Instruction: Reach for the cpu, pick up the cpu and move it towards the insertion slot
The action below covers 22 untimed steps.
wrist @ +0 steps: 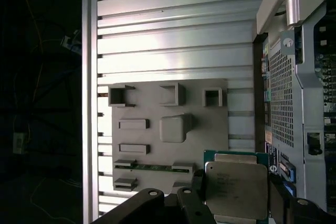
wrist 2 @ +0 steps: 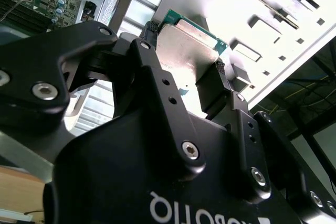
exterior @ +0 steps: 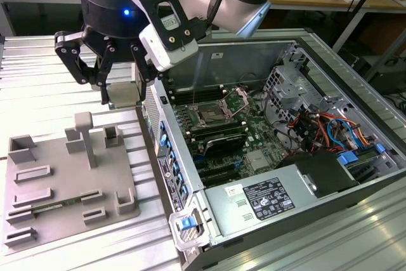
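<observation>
Here, a black multi-fingered claw (exterior: 122, 90) on a silver-jointed robot arm hangs above the ribbed aluminium bench (exterior: 38, 87), clenched on the small flat square cpu (exterior: 122, 95) with its silvery metal top. In the exterior view the chip is lifted clear of the grey plastic fixture tray (exterior: 60, 176) (a slab with raised blocks and shallow pockets), sitting at about twelve o'clock from that tray and just beside the open computer case (exterior: 298, 176).

In the second wrist view the cpu (wrist 2: 186, 51) shows its dull metal lid and a green edge, pinched between black fingertips (wrist 2: 216, 72) on opposite sides. In the first wrist view the same chip (wrist: 236, 190) is seen face-on, with the fixture tray (wrist: 205, 129) beneath and behind it and the perforated case wall (wrist: 283, 103) alongside.

The insertion slot (exterior: 211, 117), a square socket with a shiny steel frame and dark centre, lies on the green motherboard (exterior: 260, 134) inside the case, at roughly three o'clock from the claw in the exterior view and well apart from the held chip.
</observation>
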Motion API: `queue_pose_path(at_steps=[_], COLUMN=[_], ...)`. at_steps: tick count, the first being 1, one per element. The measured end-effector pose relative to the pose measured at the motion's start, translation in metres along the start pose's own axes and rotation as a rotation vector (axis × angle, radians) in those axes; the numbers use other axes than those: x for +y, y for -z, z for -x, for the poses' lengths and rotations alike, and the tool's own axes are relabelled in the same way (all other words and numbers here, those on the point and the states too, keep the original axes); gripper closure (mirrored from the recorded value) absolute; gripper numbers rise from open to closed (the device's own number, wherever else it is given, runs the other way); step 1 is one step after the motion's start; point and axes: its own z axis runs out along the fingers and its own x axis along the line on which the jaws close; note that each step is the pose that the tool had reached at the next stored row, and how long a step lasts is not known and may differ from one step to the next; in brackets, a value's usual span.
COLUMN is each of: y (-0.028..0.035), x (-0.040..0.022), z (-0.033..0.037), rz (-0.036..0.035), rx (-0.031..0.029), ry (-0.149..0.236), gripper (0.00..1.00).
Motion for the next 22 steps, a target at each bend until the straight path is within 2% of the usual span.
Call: queue_pose_path(at_steps=[6,17,22], y=[0.0,0.0,0.0], x=[0.0001,0.0002,0.0003], z=[0.0073,0.0159,0.0226], rz=[-0.004,-0.0049,-0.007], rx=[0.0,0.0,0.0], ry=[0.0,0.0,0.0], gripper=[0.45,0.45,0.45])
